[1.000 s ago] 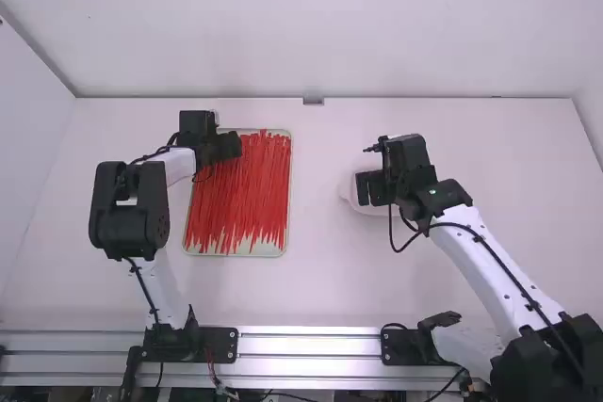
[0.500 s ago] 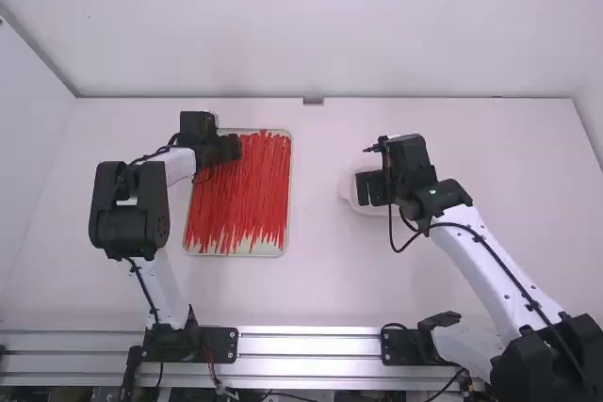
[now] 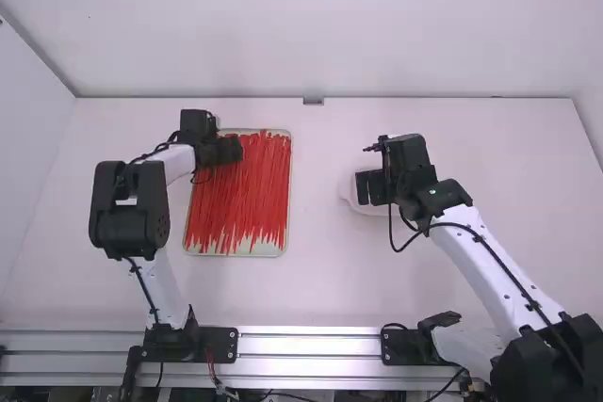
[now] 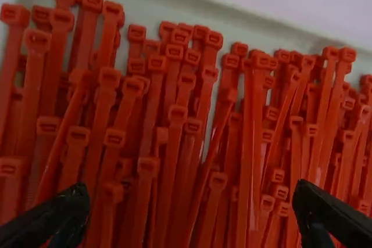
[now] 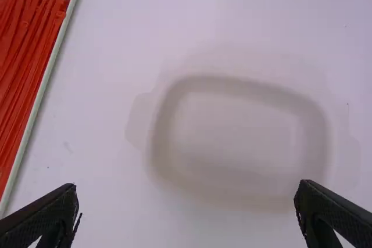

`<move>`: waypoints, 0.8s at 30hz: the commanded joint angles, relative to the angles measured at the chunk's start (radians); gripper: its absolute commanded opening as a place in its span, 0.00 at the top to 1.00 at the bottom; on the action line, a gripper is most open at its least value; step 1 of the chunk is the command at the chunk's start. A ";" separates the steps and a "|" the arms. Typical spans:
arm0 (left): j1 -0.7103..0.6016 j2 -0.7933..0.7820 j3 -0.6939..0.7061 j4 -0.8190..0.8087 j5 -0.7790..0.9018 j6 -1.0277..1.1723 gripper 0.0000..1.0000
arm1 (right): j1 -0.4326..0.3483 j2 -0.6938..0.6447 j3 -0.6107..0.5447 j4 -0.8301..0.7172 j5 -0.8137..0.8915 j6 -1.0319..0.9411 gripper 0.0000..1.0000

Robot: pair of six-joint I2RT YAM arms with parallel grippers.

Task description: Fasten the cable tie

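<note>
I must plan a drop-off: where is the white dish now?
In the high view the white dish sits on the table right of the middle, under the right pincer; the tray of red cable ties lies to its left.

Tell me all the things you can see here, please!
cable ties: a big pile, red, lying in the tray
tray: one, pale, left part of the table
container: one, whitish, right of the middle
table: one, white, under everything
rail: one, silver, along the near edge
left fingers: two, black, open, above the cable ties
right fingers: two, black, open, above the container
</note>
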 commanded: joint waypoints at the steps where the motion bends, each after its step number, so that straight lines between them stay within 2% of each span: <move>1: 0.005 0.023 0.040 -0.011 0.016 0.029 0.09 | 0.001 0.004 0.031 0.002 -0.002 -0.003 0.01; 8: -0.003 0.023 0.064 -0.022 0.011 0.048 0.11 | 0.001 0.004 0.031 0.002 -0.003 -0.002 0.01; 24: -0.006 0.023 0.063 0.020 0.005 0.052 0.08 | 0.001 0.004 0.031 -0.006 -0.002 -0.002 0.01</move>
